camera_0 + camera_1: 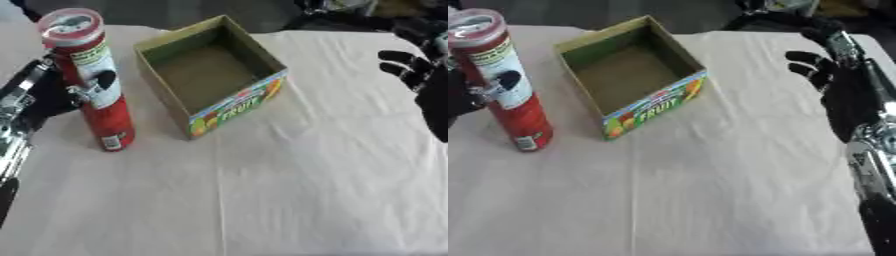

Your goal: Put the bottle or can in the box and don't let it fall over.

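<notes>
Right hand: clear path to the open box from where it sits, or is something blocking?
Probably yes. The right hand hangs open over bare cloth to the right of the box, with nothing lying between them. The red can stands on the box's left side, with the left hand curled round it.

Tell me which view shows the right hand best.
The right eye view: the right hand shows whole, fingers spread, with its forearm behind. The left eye view cuts it off at the picture's right edge.

Red can (94,85) with white label and clear lid; olive-lined box (210,70) bearing bright fruit print; cream cloth (332,175); black hand (833,85).
</notes>
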Tool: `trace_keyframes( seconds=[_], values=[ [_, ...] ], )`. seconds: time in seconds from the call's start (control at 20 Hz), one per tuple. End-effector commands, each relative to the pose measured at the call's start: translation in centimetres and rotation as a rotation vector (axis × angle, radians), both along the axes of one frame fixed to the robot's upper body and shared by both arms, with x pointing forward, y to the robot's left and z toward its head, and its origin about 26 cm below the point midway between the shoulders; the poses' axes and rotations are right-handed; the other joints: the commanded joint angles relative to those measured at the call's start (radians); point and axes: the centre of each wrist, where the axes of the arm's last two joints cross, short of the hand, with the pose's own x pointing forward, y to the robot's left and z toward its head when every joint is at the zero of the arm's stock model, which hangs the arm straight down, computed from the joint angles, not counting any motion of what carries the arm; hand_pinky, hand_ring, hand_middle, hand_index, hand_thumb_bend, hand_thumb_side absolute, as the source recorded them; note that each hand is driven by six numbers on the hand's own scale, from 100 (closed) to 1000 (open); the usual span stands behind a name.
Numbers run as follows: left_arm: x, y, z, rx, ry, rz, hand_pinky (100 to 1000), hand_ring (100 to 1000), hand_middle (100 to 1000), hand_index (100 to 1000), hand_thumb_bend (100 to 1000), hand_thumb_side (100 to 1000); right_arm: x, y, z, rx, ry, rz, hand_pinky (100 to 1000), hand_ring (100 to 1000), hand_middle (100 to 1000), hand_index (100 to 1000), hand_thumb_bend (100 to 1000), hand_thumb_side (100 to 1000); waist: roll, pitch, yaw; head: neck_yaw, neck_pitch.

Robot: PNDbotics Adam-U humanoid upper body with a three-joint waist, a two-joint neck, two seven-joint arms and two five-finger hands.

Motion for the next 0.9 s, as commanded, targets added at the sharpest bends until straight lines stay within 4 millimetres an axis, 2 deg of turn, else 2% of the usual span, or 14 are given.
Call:
trace_keyframes(
  seconds=[0.05, 0.15, 0.2, 0.55, 0.75, 0.9],
  values=[
    [0.13, -0.16, 0.37, 0.008, 0.000, 0.004, 776, 1000, 938, 762, 183, 367, -0.27, -0.06, 1.04, -0.012, -0.035, -0.004, 845, 767, 898, 944, 100, 717, 0.001, -0.011, -0.003, 0.001, -0.010],
    [0.16, -0.24, 0.25, 0.006, 0.012, 0.007, 779, 1000, 930, 754, 168, 365, -0.27, -0.07, 1.06, -0.011, -0.036, -0.005, 845, 767, 898, 944, 100, 717, 0.001, -0.011, -0.003, 0.001, -0.011],
    [0.17, -0.27, 0.19, 0.005, 0.018, 0.008, 775, 1000, 904, 748, 110, 358, -0.26, -0.07, 1.09, -0.010, -0.037, -0.006, 845, 765, 897, 944, 100, 719, 0.002, -0.011, -0.003, 0.001, -0.011],
    [0.32, -0.33, -0.13, -0.014, 0.055, 0.027, 736, 1000, 834, 721, 100, 355, -0.22, -0.05, 1.21, -0.006, -0.039, -0.007, 845, 761, 894, 943, 100, 715, 0.002, -0.012, -0.004, -0.001, -0.011],
    [0.38, -0.42, -0.27, -0.027, 0.073, 0.031, 706, 1000, 797, 657, 100, 370, -0.22, -0.04, 1.21, -0.004, -0.038, -0.007, 845, 760, 894, 943, 100, 716, 0.003, -0.012, -0.004, -0.001, -0.011],
    [0.44, -0.50, -0.33, -0.035, 0.084, 0.042, 683, 986, 737, 574, 100, 397, -0.21, -0.03, 1.22, -0.003, -0.037, -0.007, 845, 759, 893, 943, 100, 716, 0.003, -0.012, -0.005, -0.001, -0.012]
  ],
)
